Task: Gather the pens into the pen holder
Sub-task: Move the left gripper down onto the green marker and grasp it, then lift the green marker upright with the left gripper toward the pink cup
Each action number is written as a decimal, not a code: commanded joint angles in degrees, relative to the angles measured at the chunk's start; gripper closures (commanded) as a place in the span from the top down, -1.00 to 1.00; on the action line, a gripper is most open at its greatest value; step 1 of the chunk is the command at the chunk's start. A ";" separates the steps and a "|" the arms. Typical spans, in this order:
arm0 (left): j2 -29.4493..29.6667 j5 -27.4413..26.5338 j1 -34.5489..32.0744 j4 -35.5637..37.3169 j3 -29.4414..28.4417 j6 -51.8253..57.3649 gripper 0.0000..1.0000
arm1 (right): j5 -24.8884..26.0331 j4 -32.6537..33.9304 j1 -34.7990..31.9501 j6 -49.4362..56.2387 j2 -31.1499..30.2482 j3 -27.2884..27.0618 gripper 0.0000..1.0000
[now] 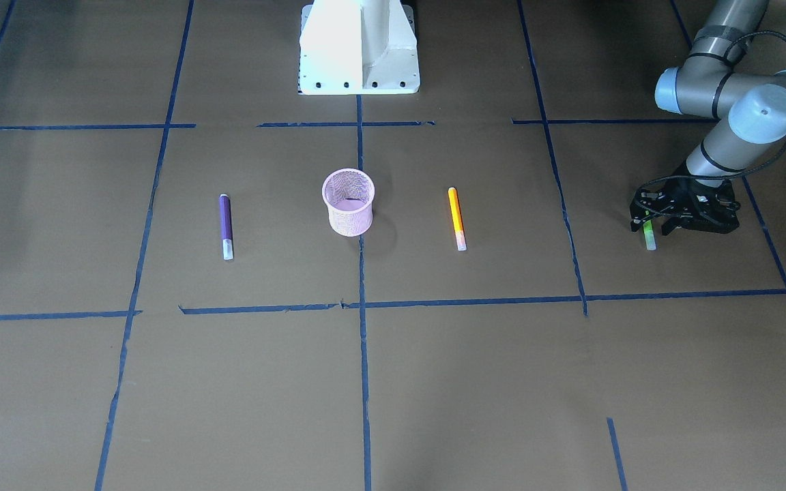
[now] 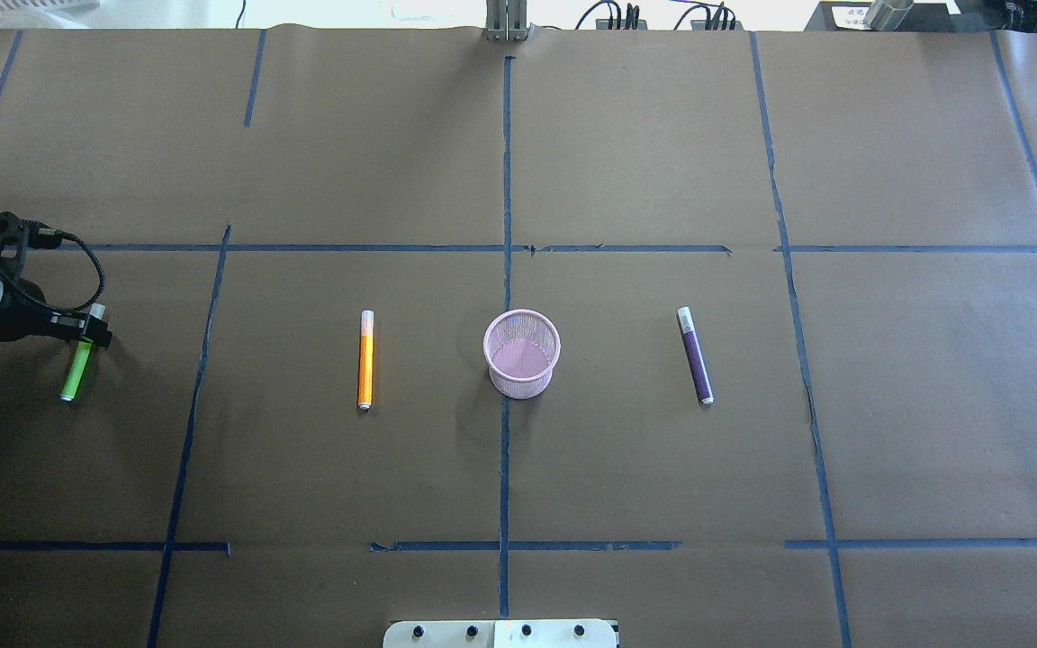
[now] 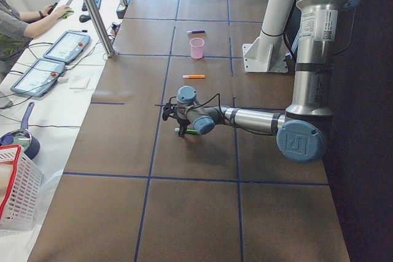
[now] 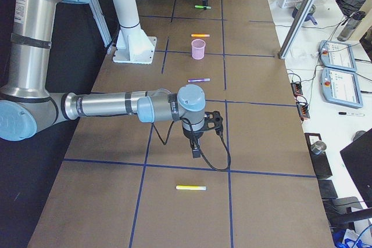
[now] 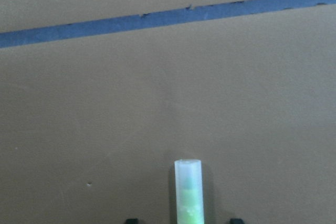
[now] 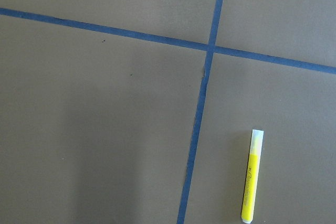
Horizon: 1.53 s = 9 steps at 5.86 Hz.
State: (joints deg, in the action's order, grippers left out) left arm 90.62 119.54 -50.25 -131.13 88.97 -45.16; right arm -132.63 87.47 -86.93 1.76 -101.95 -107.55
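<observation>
The pink mesh pen holder (image 1: 349, 202) (image 2: 522, 353) stands upright mid-table. The purple pen (image 1: 226, 225) (image 2: 695, 355) and the orange pen (image 1: 457, 218) (image 2: 365, 358) lie flat on either side of it. The green pen (image 1: 650, 239) (image 2: 76, 376) lies flat at the table's left end. My left gripper (image 1: 649, 221) (image 2: 91, 328) is low over its cap end, open, with a finger on each side of the cap (image 5: 188, 192). My right gripper (image 4: 197, 146) shows only in the exterior right view, well above bare table; I cannot tell if it is open.
A yellow pen (image 6: 252, 177) (image 4: 190, 188) lies near my right gripper at the table's right end. The white robot base (image 1: 359, 48) stands on the near side of the holder. An operator (image 3: 18, 23), tablets and a basket (image 3: 15, 188) are beyond the table's far edge.
</observation>
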 commanded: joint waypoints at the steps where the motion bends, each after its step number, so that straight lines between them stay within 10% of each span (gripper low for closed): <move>1: 0.00 -1.41 -0.03 0.00 0.15 0.07 -1.00 | 0.00 -0.02 0.01 0.00 0.00 0.06 1.00; 7: 5.42 -8.17 -1.08 -0.09 12.77 3.32 -1.00 | 0.09 -0.20 0.01 -0.09 0.09 0.06 1.00; 9: 8.85 -23.57 7.55 -0.18 17.17 3.23 -1.00 | 0.09 -0.20 0.01 -0.09 0.09 -0.03 1.00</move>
State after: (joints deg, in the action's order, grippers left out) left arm 97.60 103.43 -47.68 -131.34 103.86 -41.90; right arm -132.54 87.28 -86.92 1.71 -101.87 -107.56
